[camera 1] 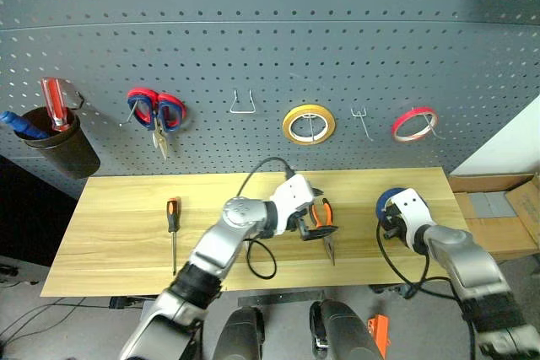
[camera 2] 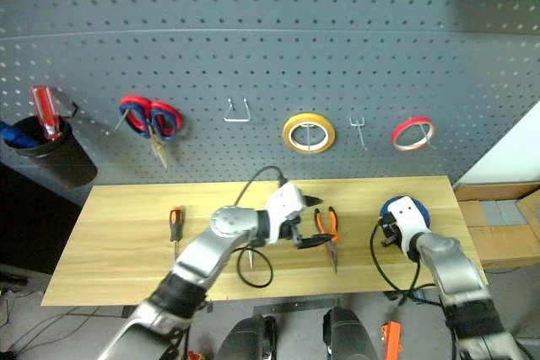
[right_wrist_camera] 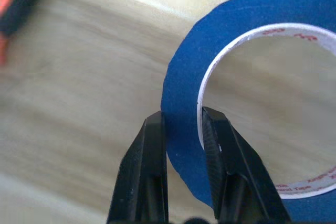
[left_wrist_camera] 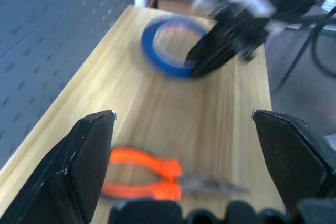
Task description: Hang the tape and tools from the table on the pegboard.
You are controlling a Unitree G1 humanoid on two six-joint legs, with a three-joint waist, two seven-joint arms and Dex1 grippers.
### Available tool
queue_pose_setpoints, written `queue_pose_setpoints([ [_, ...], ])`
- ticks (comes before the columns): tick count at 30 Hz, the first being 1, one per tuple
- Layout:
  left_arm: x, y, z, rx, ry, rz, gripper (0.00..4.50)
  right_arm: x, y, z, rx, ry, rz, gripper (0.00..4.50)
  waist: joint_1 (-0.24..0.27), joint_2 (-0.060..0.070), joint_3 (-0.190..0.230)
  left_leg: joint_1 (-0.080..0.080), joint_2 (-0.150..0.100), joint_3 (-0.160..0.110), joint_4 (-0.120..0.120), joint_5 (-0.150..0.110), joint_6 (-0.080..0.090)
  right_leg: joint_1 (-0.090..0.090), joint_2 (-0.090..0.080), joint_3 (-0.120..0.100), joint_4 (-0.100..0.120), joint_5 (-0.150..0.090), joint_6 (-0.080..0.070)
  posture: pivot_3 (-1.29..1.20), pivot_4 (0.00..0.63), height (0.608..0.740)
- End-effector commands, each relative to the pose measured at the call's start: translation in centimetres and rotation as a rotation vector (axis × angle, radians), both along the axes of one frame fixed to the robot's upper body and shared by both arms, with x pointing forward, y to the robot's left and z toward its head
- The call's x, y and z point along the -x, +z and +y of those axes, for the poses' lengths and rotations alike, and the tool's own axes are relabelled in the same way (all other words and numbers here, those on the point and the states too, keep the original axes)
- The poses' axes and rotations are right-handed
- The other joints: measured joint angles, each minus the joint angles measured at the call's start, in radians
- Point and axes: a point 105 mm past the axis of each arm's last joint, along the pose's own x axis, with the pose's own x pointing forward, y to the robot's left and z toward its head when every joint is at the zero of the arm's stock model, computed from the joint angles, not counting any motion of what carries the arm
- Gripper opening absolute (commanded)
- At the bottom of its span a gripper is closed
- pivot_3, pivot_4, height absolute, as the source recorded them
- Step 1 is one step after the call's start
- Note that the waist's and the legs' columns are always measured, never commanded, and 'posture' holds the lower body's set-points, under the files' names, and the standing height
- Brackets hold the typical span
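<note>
Pliers (camera 1: 324,223) lie on the table (camera 1: 110,233) beneath our wide left tool (left_wrist_camera: 184,129); our right tool (right_wrist_camera: 182,124) clamps the blue tape (right_wrist_camera: 184,77)

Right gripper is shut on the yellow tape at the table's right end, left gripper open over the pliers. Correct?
Wrong on colour. The right gripper is shut on the blue tape, as the right wrist view shows; the yellow tape hangs on the pegboard. The rest stands: it is at the table's right end, and the left gripper is open over the pliers.
</note>
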Motion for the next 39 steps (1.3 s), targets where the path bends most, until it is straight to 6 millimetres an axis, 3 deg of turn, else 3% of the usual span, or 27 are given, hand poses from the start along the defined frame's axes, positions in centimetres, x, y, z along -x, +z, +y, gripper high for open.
queue_pose_setpoints([
  [1, 0.7, 3.0, 1.2, 0.073, 0.035, -0.021, 4.50, 0.6, 5.0, 2.1, -0.019, 0.058, -0.221, 0.39, 0.001, 0.000, -0.002, -0.003, 0.000, 0.000, 0.003, 0.000, 0.000, -0.003, 0.000, 0.000, 0.004, 0.000, 0.000, -0.03, 0.142, 0.740],
  [7, 0.8, 6.2, 2.8, 0.143, 0.134, -0.033, 4.50, 2.1, 8.8, 5.2, -0.010, 0.149, -0.435, 0.39, 0.008, -0.005, -0.026, -0.002, -0.002, 0.000, 0.010, 0.001, 0.000, -0.002, -0.001, 0.001, 0.011, -0.002, 0.008, -0.01, 0.102, 0.740],
  [10, 0.8, 7.2, 3.3, 0.187, 0.179, -0.017, 4.50, 2.5, 10.3, 5.7, 0.080, 0.186, -0.579, 0.39, 0.007, -0.009, -0.046, -0.001, -0.001, -0.001, 0.010, 0.002, 0.002, -0.002, 0.000, 0.001, 0.013, -0.002, 0.008, 0.00, 0.075, 0.740],
  [13, 1.1, 7.6, 3.3, 0.210, 0.188, 0.004, 4.50, 3.0, 10.5, 6.3, 0.213, 0.258, -0.705, 0.39, 0.008, -0.009, -0.068, 0.001, -0.002, 0.000, 0.010, 0.002, 0.002, -0.002, 0.000, 0.001, 0.013, -0.002, 0.008, 0.01, 0.057, 0.740],
  [19, 0.5, 8.1, 3.0, 0.239, 0.203, 0.007, 4.50, 1.9, 11.6, 7.1, 0.264, 0.323, -0.841, 0.39, 0.007, -0.013, -0.092, 0.008, -0.001, 0.002, 0.010, 0.003, 0.002, 0.003, 0.002, 0.004, 0.014, 0.000, 0.005, 0.01, 0.033, 0.740],
  [23, -0.4, 8.5, 2.8, 0.248, 0.208, -0.012, 4.50, -0.1, 11.9, 7.8, 0.234, 0.370, -0.868, 0.39, 0.006, -0.014, -0.107, 0.017, -0.001, 0.001, 0.010, 0.004, 0.003, 0.011, 0.004, 0.003, 0.014, 0.001, 0.003, 0.01, 0.021, 0.740],
  [30, -0.7, 9.0, 2.1, 0.267, 0.187, -0.024, 4.50, -3.4, 11.0, 8.4, 0.199, 0.486, -0.818, 0.39, 0.006, -0.014, -0.118, 0.018, 0.000, 0.002, 0.010, 0.005, 0.004, 0.013, 0.009, 0.005, 0.013, 0.003, 0.002, 0.01, 0.009, 0.740],
  [39, -0.9, 9.1, 1.3, 0.271, 0.172, -0.037, 4.50, -5.1, 6.7, 8.8, 0.127, 0.582, -0.595, 0.39, 0.008, -0.013, -0.120, 0.017, 0.000, 0.002, 0.010, 0.005, 0.004, 0.012, 0.008, 0.005, 0.014, 0.005, -0.003, 0.04, 0.005, 0.740],
])
